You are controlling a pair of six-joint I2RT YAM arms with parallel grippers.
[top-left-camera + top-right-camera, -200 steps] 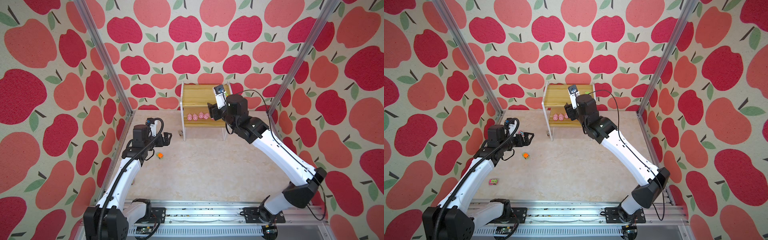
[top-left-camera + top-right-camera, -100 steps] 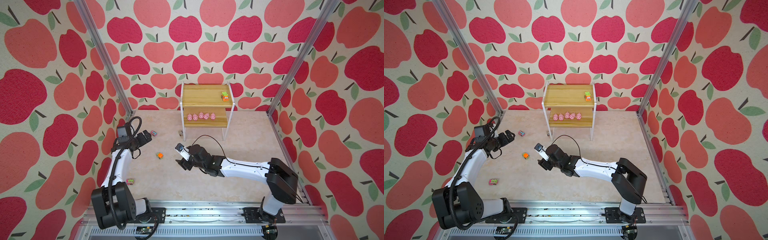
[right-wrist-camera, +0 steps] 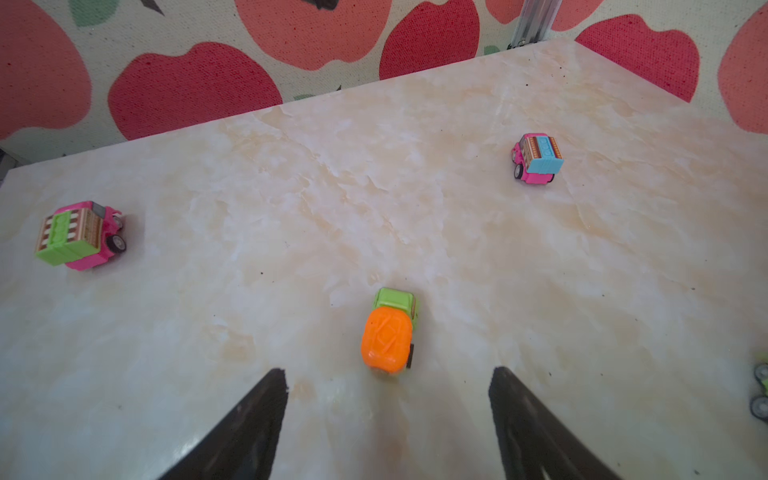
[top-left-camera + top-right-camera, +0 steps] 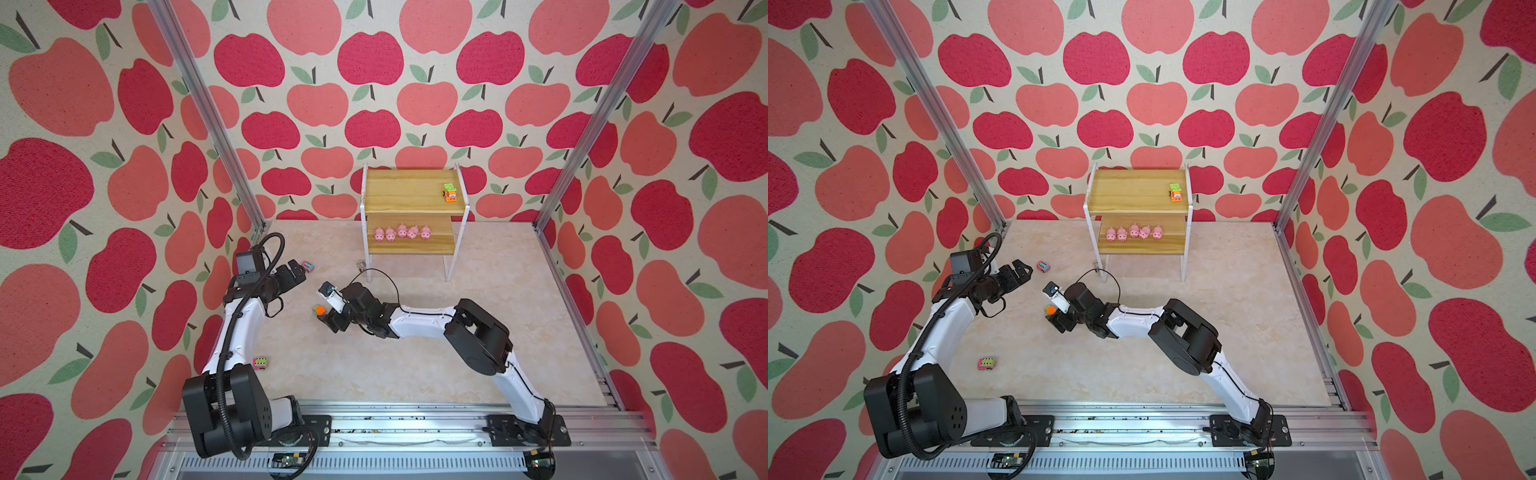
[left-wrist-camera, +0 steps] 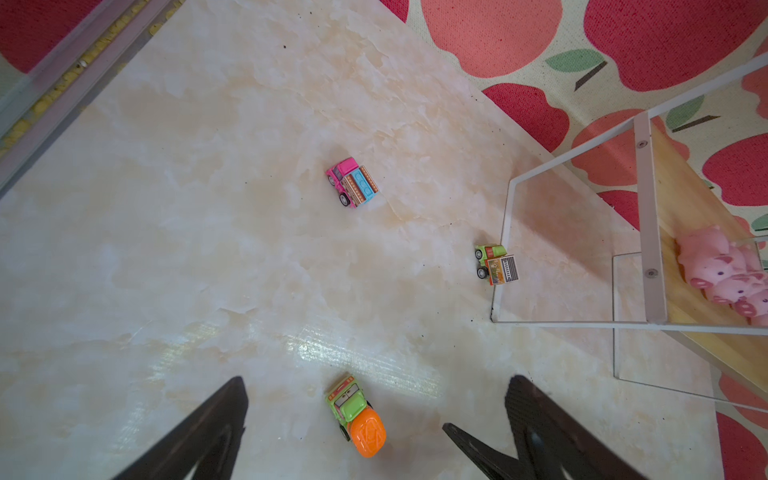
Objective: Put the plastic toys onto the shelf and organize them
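Wooden shelf [image 5: 681, 195] shows in left wrist view, not right (left fingers [image 5: 199, 436], right fingers [image 3: 249, 428]: spread, empty).

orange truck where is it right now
In both top views the orange truck sits on the table left of centre, just ahead of the open fingers of the right gripper. The pink-blue truck lies farther back.

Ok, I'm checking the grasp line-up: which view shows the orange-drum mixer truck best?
Right wrist view: the orange-drum mixer truck is large and unblocked, just ahead of the open fingers of the right gripper. The left wrist view shows it smaller. Both top views show only an orange dot.
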